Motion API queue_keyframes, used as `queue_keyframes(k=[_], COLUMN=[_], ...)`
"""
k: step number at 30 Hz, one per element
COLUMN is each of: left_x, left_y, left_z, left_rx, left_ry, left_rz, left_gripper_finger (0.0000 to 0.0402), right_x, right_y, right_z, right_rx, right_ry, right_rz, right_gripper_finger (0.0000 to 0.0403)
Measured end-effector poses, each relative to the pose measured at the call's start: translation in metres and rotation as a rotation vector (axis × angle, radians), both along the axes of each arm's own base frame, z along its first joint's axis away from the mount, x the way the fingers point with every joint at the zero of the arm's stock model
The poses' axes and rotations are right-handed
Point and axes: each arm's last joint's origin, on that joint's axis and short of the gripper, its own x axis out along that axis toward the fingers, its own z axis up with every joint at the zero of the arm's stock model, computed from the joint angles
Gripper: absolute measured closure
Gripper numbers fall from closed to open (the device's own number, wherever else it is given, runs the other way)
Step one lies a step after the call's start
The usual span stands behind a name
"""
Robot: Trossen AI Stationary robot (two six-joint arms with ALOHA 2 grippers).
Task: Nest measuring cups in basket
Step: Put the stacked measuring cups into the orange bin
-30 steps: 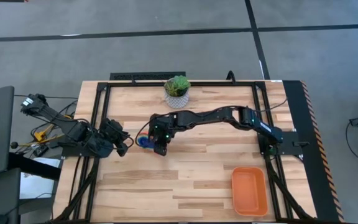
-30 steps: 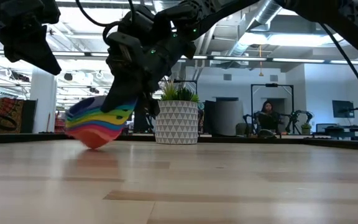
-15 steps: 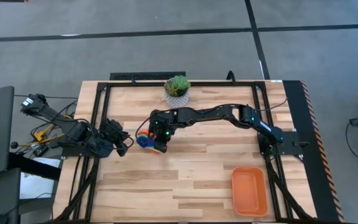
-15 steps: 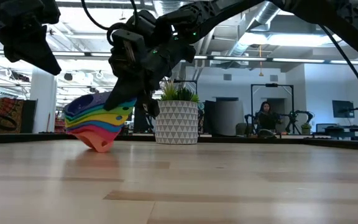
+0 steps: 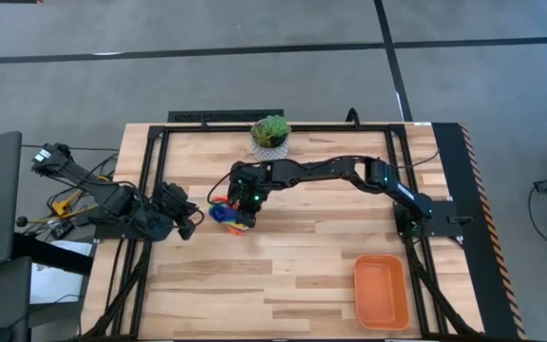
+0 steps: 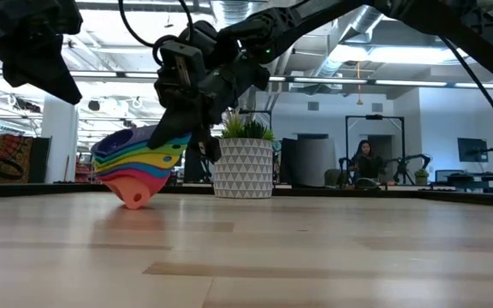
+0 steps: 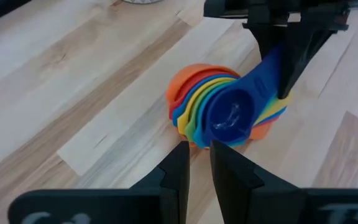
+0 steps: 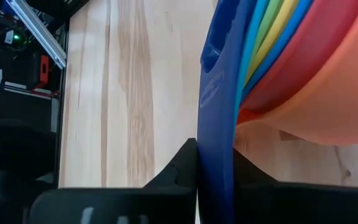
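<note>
My right gripper (image 5: 243, 215) pinches the handles of the nested rainbow plastic measuring cups (image 6: 135, 167); tilted, they could slide apart.

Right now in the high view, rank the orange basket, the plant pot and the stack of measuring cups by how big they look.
1. basket, clearly largest.
2. plant pot.
3. stack of measuring cups, smallest showing, though the right gripper, shut on its handles, partly covers it, so second and third are unsure.

Even bright overhead light; soft shadows on table (image 5: 292, 275); right wrist foreground blurred.
</note>
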Motion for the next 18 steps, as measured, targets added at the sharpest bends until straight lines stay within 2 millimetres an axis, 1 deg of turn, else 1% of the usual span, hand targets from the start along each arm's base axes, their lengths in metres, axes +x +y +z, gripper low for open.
queue_keyframes(k=[8, 18], left_x=[0.0002, 0.0004], left_y=[0.0002, 0.0001], left_z=[0.0004, 0.0005], left_rx=[-0.014, -0.036], left_ry=[-0.019, -0.031], left_rz=[0.026, 0.044], left_gripper_finger=[0.0349, 0.0349], right_x=[-0.0004, -0.0009], right_y=[-0.0018, -0.0033], right_z=[-0.0002, 0.0003], right_rx=[0.013, 0.059], right_ry=[0.014, 0.024], right_rz=[-0.018, -0.016], right_gripper_finger=[0.0346, 0.0343])
